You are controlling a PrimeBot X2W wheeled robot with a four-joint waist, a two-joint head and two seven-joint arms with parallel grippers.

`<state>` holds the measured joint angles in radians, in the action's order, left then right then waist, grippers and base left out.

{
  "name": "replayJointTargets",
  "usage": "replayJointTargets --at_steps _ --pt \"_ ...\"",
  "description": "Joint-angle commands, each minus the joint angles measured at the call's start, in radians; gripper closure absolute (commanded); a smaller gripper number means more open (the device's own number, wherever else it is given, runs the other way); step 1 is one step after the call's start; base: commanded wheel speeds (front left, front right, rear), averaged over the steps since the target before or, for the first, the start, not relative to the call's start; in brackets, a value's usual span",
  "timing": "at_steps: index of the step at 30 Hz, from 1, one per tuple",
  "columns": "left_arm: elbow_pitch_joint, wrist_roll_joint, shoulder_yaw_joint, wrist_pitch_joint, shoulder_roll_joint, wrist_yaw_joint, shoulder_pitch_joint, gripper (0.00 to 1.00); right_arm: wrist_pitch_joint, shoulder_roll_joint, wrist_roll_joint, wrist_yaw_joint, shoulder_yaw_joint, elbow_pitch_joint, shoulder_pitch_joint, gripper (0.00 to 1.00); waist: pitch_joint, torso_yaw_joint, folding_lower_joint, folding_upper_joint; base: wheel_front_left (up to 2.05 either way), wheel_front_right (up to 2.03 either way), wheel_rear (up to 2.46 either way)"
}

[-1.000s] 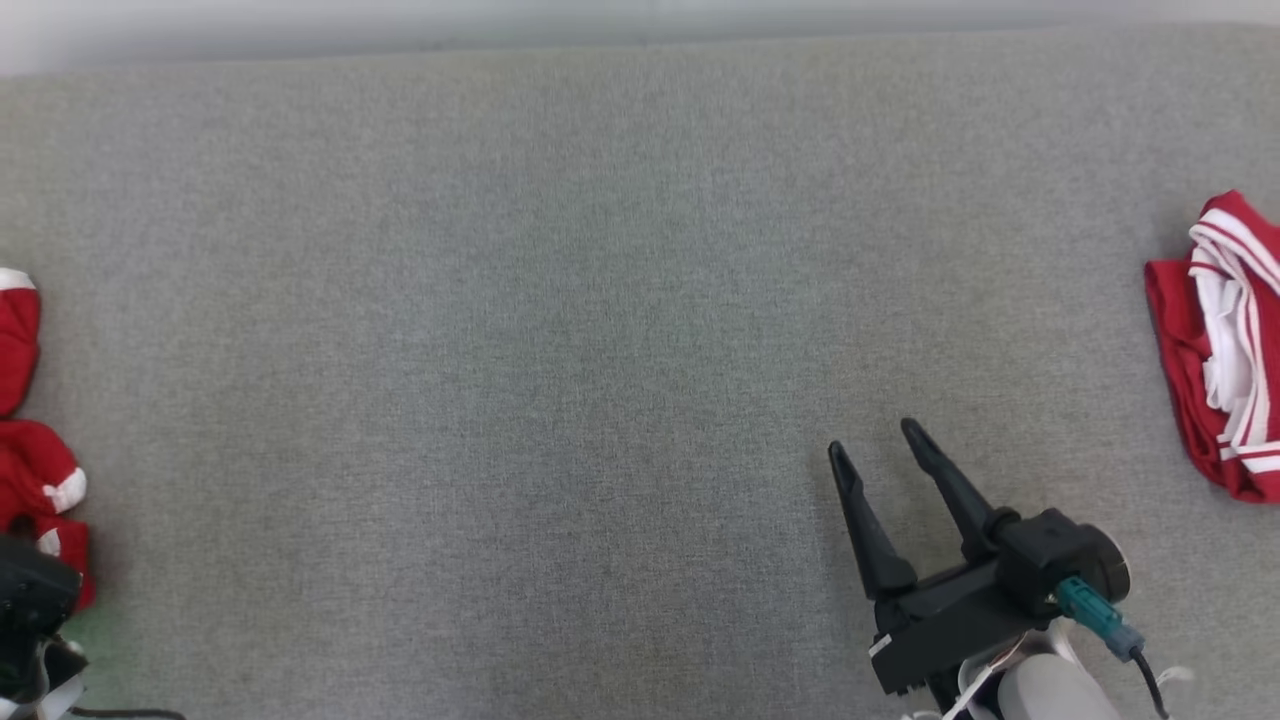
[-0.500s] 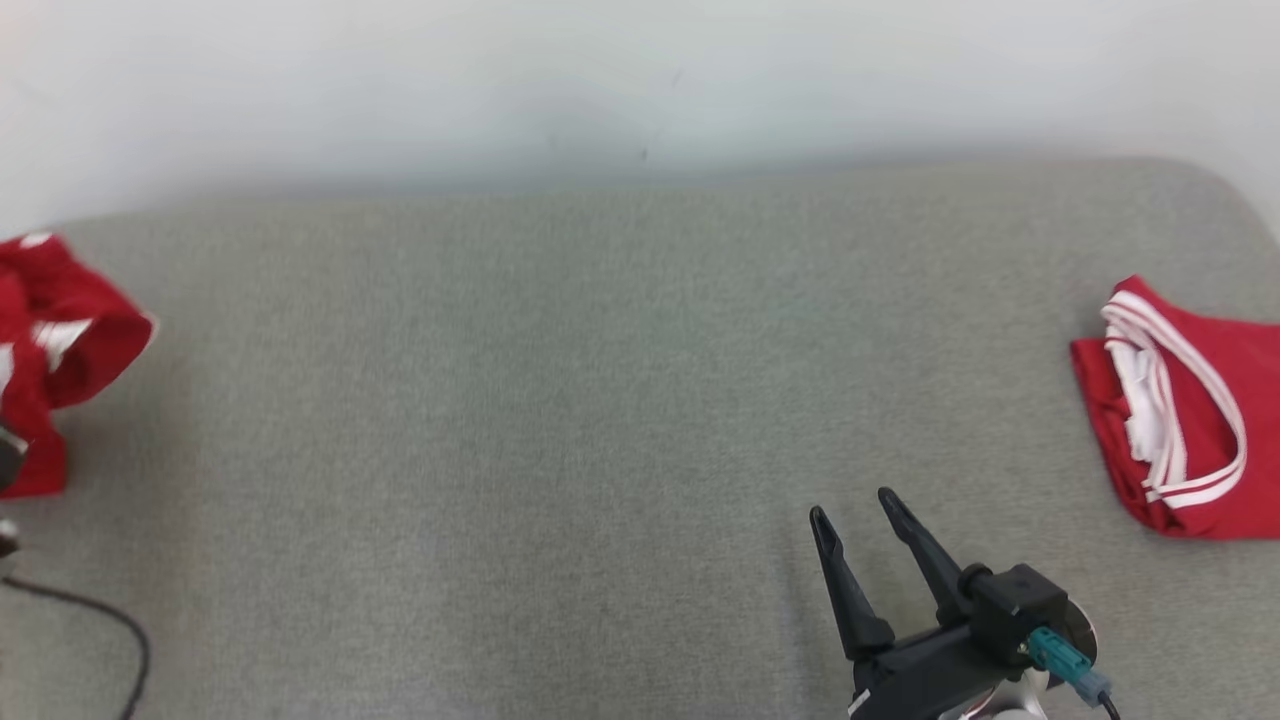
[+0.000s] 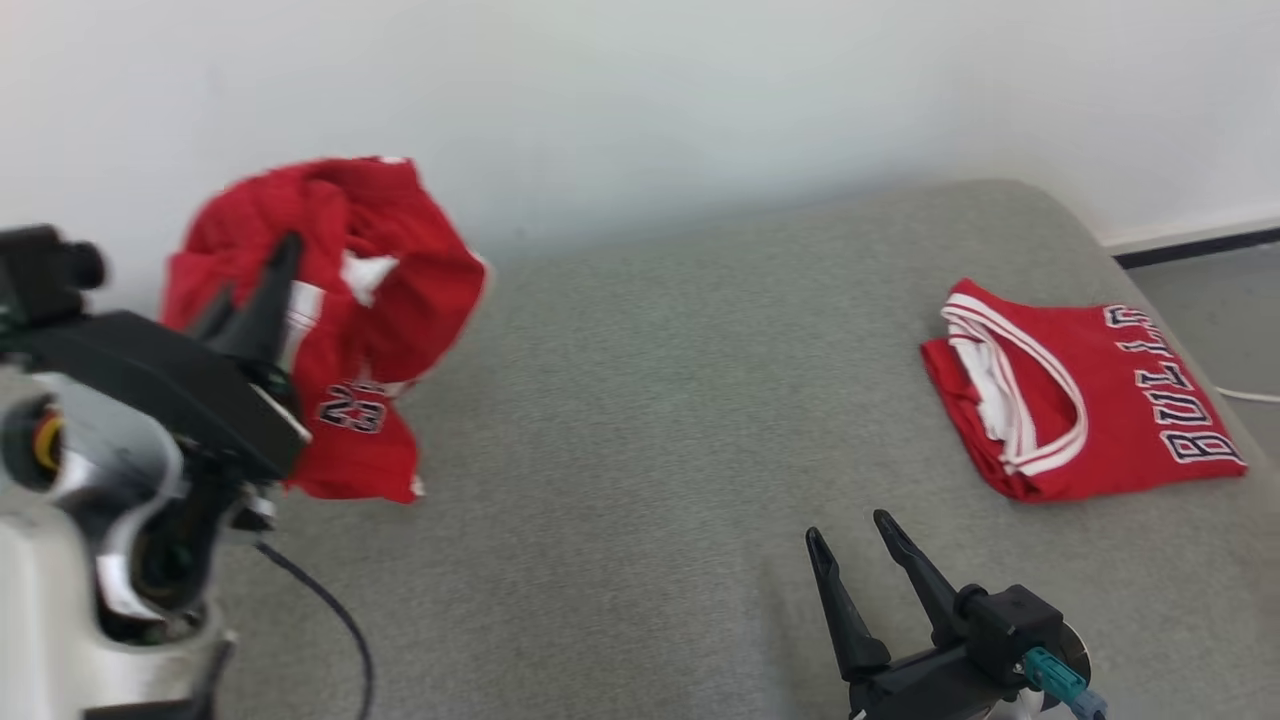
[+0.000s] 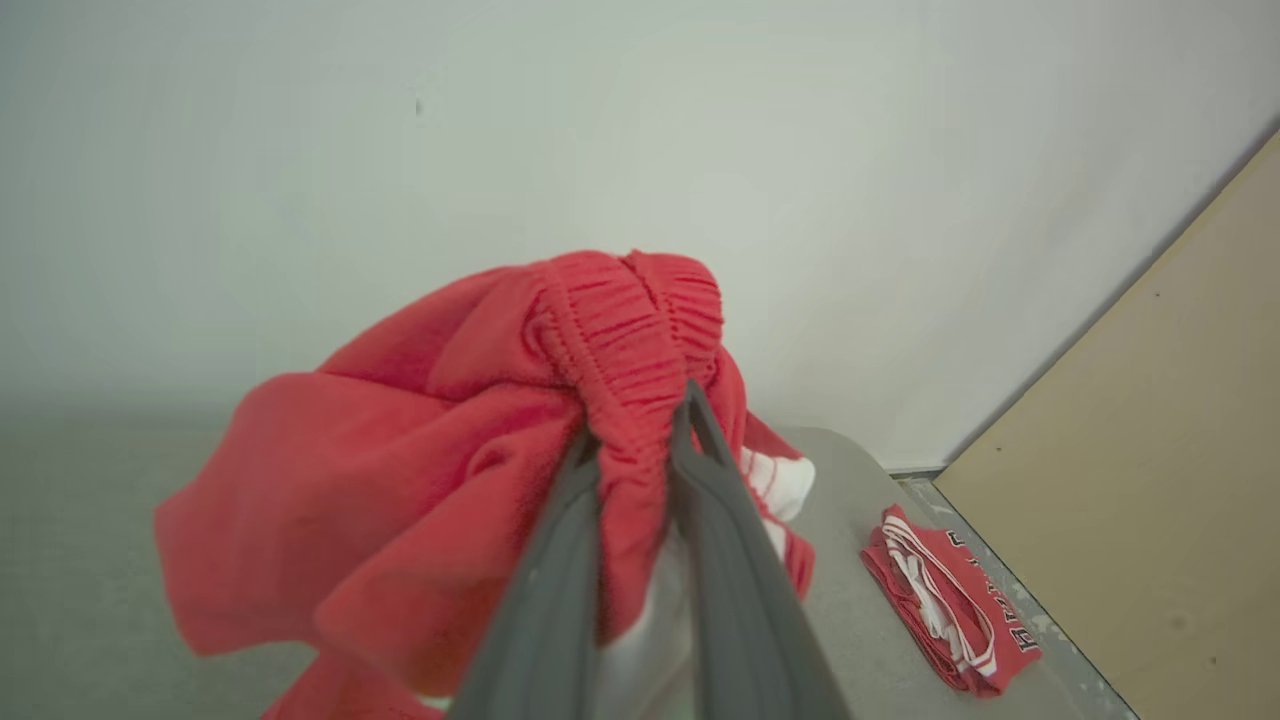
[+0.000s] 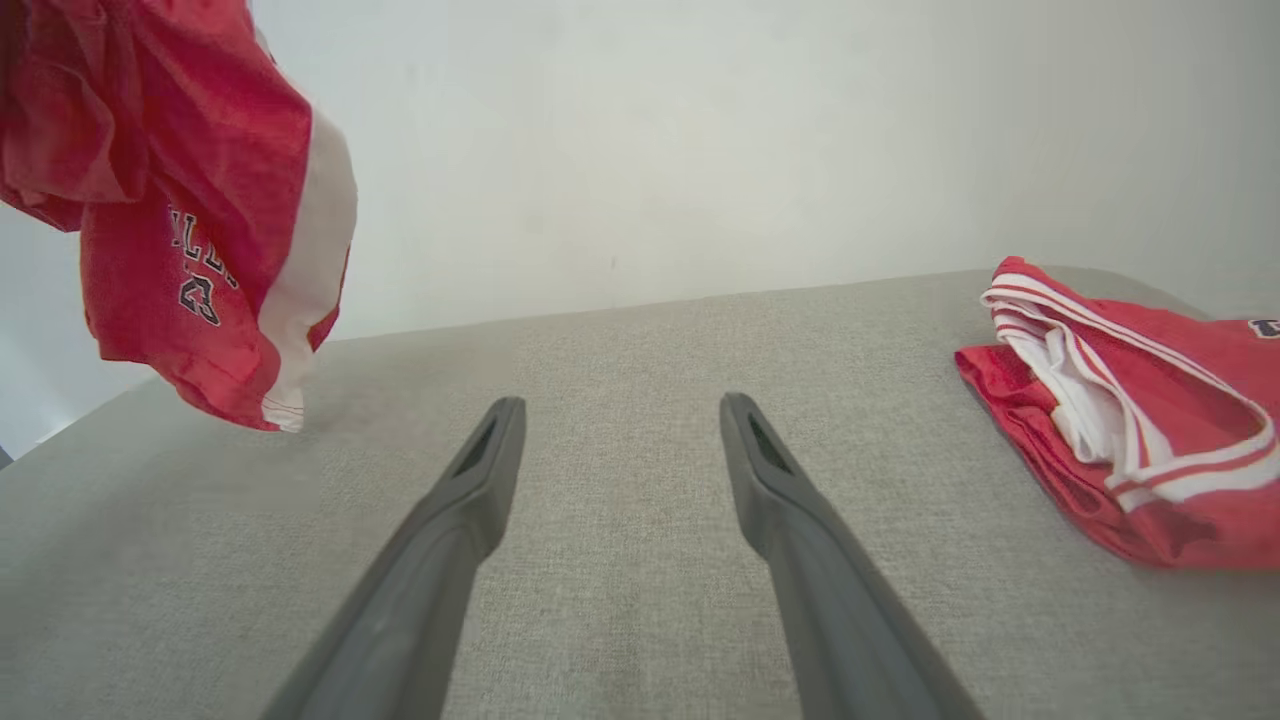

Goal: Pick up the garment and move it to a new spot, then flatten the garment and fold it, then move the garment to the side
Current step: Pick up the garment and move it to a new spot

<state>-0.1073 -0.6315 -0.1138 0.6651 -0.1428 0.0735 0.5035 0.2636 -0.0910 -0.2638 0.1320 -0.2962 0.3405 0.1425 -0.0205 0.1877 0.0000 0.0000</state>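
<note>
Carrying step: the left gripper (image 4: 640, 430), jaws pinched nearly shut on the waistband, holds the red garment (image 3: 380, 260) bunched in the air over the table's (image 3: 650, 400) left end (right gripper (image 3: 848, 527) low, jaws wide and empty). Next it likely needs lowering onto the table's middle and releasing.

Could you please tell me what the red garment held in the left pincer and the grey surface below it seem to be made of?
Red garment: soft matte knit, probably sportswear polyester; it drapes in loose folds, and its gathered band shows elastic ribbing. Grey surface: seemingly woven upholstery over padding; fine heathered weave, matte, rounded corner.
</note>
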Motion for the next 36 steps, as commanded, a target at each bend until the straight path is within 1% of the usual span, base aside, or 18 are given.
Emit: replayJointTargets --at_steps 1,2,5,9,12,15,17,20,21,22,23,27,29,33,36 --pt "0.002 0.009 0.027 -0.011 0.014 0.01 -0.03 1.0 0.0 -0.004 0.001 -0.003 0.0 -0.004 -0.008 0.0 0.002 0.085 0.0 0.0 0.0 0.0 0.0" --pt "0.002 0.009 0.027 -0.011 0.014 0.01 -0.03 1.0 0.0 -0.004 0.001 -0.003 0.0 -0.004 -0.008 0.0 0.002 0.085 0.0 0.0 0.0 0.0 0.0" --pt "0.031 0.013 0.092 -0.036 0.047 0.019 -0.059 1.0 0.0 -0.01 0.001 -0.003 0.011 -0.009 -0.014 0.0 -0.007 0.125 0.0 0.0 0.0 0.0 0.0" --pt "0.116 0.033 0.161 -0.098 0.072 0.02 -0.107 1.0 0.0 -0.012 -0.003 -0.003 0.014 -0.012 -0.019 0.0 -0.02 0.17 0.0 0.0 0.0 0.0 0.0" --pt "0.219 0.047 0.213 -0.158 0.084 0.017 -0.145 1.0 0.0 -0.009 -0.005 -0.003 0.012 -0.016 -0.019 0.0 -0.03 0.195 0.0 0.0 0.0 0.0 0.0" --pt "0.325 0.07 0.266 -0.219 0.089 0.003 -0.175 1.0 0.0 -0.007 -0.008 -0.003 0.007 -0.018 -0.015 0.0 -0.037 0.211 0.0 0.0 0.0 0.0 0.0" --pt "0.395 0.108 0.308 -0.249 0.089 -0.006 -0.184 1.0 0.0 -0.009 -0.01 -0.003 0.008 -0.019 -0.015 0.0 -0.039 0.213 0.0 0.0 0.0 0.0 0.0" --pt "0.476 0.141 0.337 -0.3 0.088 -0.022 -0.191 1.0 0.0 -0.013 -0.009 -0.003 0.015 -0.018 -0.019 0.0 -0.035 0.208 0.0 0.0 0.0 0.0 0.0" --pt "0.493 0.153 0.347 -0.315 0.089 -0.024 -0.189 0.78 0.0 -0.015 -0.007 -0.003 0.018 -0.018 -0.02 0.0 -0.033 0.202 0.0 0.0 0.0 0.0 0.0" --pt "0.508 0.158 0.353 -0.328 0.089 -0.03 -0.188 0.5 0.0 -0.017 -0.005 -0.003 0.024 -0.018 -0.022 0.0 -0.03 0.193 0.0 0.0 0.0 0.0 0.0" --pt "0.521 0.168 0.357 -0.343 0.089 -0.033 -0.187 0.0 0.0 -0.018 -0.003 -0.003 0.026 -0.018 -0.024 0.0 -0.027 0.186 0.0 0.0 0.0 0.0 0.0" --pt "0.521 0.189 0.358 -0.434 0.09 -0.052 -0.194 0.0 0.0 -0.022 0.0 -0.003 0.048 -0.021 -0.039 0.0 -0.011 0.144 0.0 0.0 0.0 0.0 0.0" --pt "0.503 0.174 0.343 -0.498 0.09 -0.06 -0.21 0.0 0.0 -0.024 0.002 -0.003 0.066 -0.023 -0.047 0.0 -0.002 0.119 0.0 0.0 0.0 0.0 0.0" --pt "0.454 0.173 0.324 -0.621 0.089 -0.062 -0.251 0.0 0.0 -0.027 0.011 -0.003 0.106 -0.033 -0.067 0.0 0.017 0.065 0.0 0.0 0.0 0.0 0.0" --pt "0.42 0.202 0.316 -0.715 0.069 -0.065 -0.29 0.0 0.0 -0.03 0.018 -0.003 0.135 -0.047 -0.081 0.0 0.03 0.023 0.0 0.0 0.0 0.0 0.0"
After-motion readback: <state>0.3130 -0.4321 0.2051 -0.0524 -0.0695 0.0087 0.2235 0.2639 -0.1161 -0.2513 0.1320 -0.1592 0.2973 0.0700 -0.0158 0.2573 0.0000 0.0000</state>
